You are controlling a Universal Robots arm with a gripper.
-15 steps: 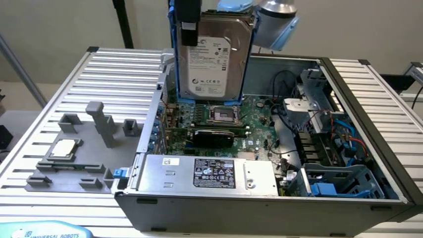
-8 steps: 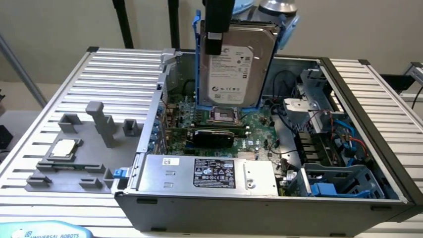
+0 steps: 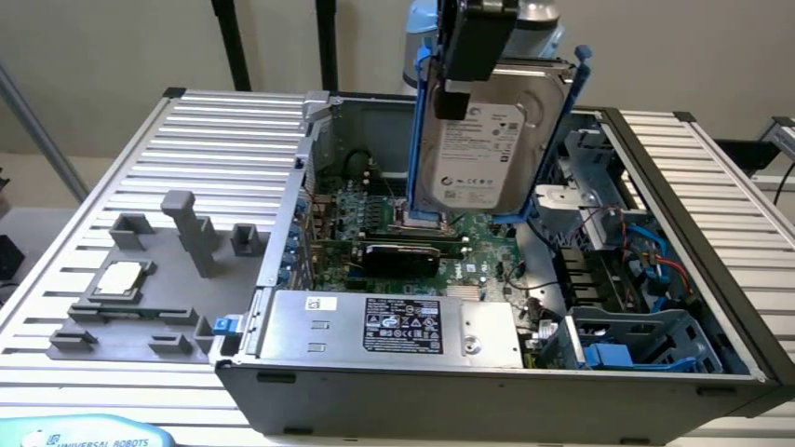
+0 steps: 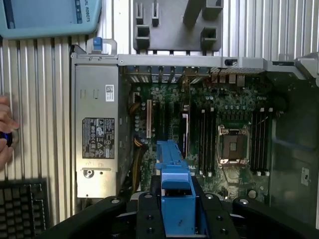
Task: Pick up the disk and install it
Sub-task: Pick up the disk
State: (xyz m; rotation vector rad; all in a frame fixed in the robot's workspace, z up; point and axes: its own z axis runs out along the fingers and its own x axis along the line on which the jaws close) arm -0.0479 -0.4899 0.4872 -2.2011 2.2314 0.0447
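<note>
claw [image 3: 463, 88] is clamped on the disk [image 3: 478, 154]. It pinches the upper end, so the drive hangs upright with the label toward the exterior camera and blue carrier rails down both sides. The disk is airborne directly under the claw, over the motherboard [image 3: 410, 237] of the open PC case [image 3: 497, 391]; can't tell the gap. Not seated in any bay.

Wrist view: the disk's blue carrier edge [image 4: 174, 169] sticks out between the black fingers [image 4: 149, 214], with the CPU socket [image 4: 233, 147] off to the right.

The power supply [image 3: 391, 326] is below the claw, nearer the exterior camera. The blue drive cage [image 3: 646, 340] is low, to the exterior view's right of the claw. The grey fixture plate [image 3: 149, 289] with the CPU chip [image 3: 118, 277] is well apart to the exterior view's left, outside the case. A hand [image 4: 5, 132] is by the table edge.
</note>
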